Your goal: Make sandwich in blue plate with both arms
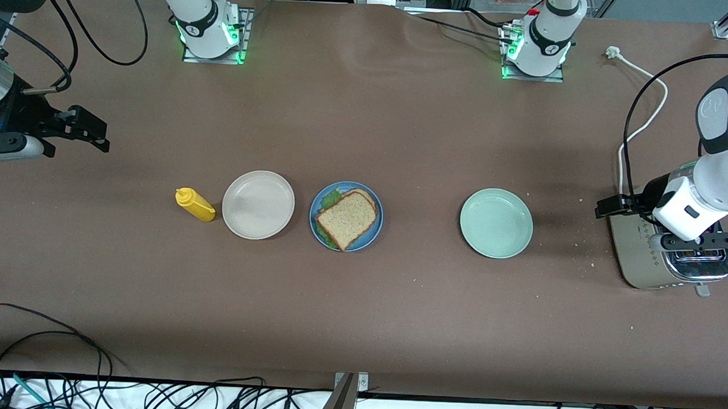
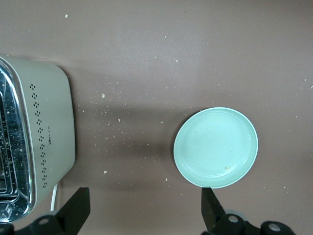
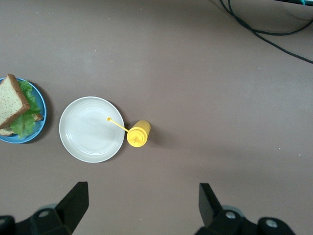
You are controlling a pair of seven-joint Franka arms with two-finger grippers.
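The sandwich [image 1: 346,218] lies on the blue plate [image 1: 377,222] in the middle of the table: a speckled brown slice on top, green lettuce showing at its edge, a second slice under it. The right wrist view shows the sandwich [image 3: 12,103] and blue plate [image 3: 40,105] at its edge. My right gripper [image 1: 88,131] hangs open and empty over bare table at the right arm's end; its fingers [image 3: 73,201] stand wide apart around nothing. My left gripper [image 1: 611,207] hangs open and empty beside the toaster, fingers [image 2: 211,208] wide.
A beige plate [image 1: 258,204] and a yellow squeeze bottle [image 1: 194,204] lie beside the blue plate toward the right arm's end. A pale green plate [image 1: 496,223] and a steel toaster [image 1: 646,263] stand toward the left arm's end. Crumbs dot the table there.
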